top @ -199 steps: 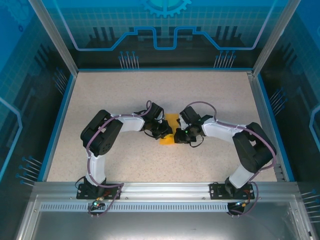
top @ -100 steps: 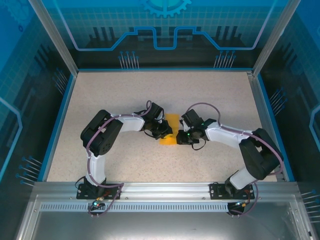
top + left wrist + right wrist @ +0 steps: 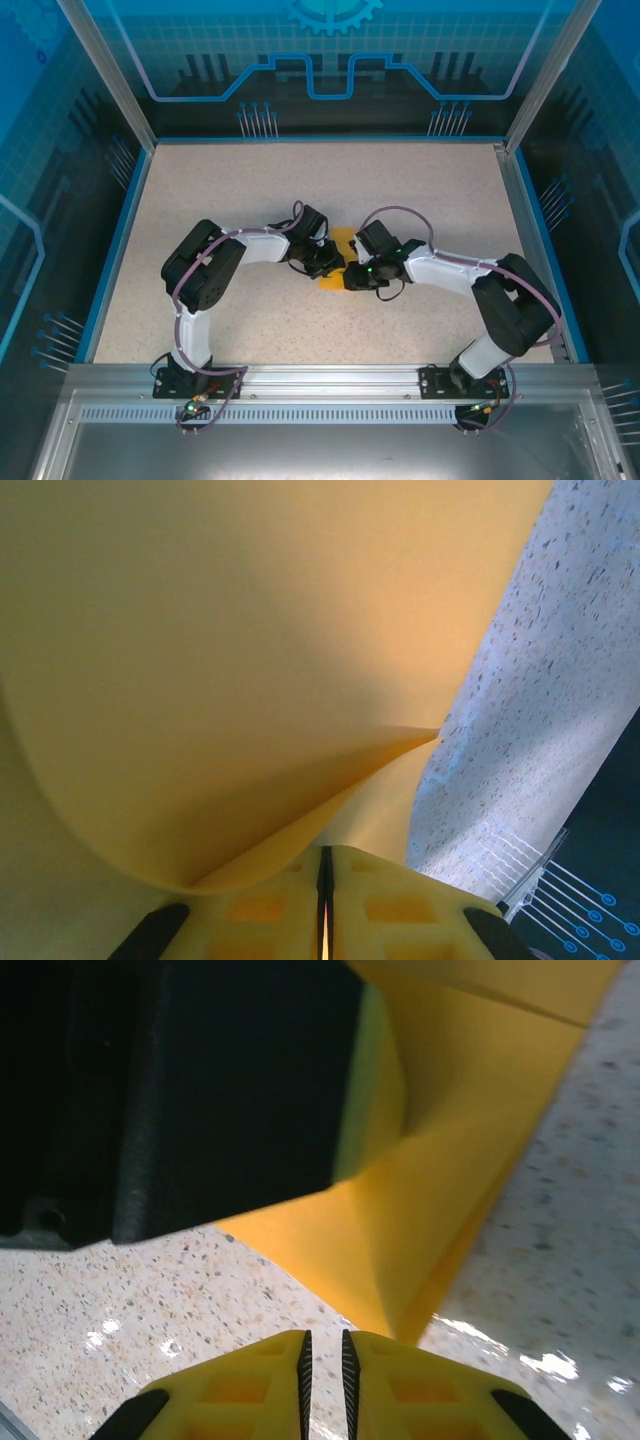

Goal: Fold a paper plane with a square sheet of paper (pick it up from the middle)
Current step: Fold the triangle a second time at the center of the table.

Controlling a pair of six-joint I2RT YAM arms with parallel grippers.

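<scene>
The orange-yellow sheet of paper (image 3: 344, 243) lies partly folded and lifted at the middle of the table, between both grippers. My left gripper (image 3: 330, 262) is shut on it. In the left wrist view the paper (image 3: 250, 660) curls up and over from the closed yellow fingertips of the left gripper (image 3: 325, 852). My right gripper (image 3: 352, 275) sits low against the paper's right side. In the right wrist view the right gripper (image 3: 323, 1335) has its pads almost together with nothing between them, just short of a creased paper corner (image 3: 440, 1220). The left gripper's black housing (image 3: 200, 1090) presses on the paper.
The speckled beige table (image 3: 250, 190) is ringed by a blue rim (image 3: 120, 235) and transparent walls. Both arms bend inward from their bases at the near edge, with their elbows out to the sides.
The right gripper drew back a little to the right, then came in again toward the paper. The left gripper and the paper have barely moved.
</scene>
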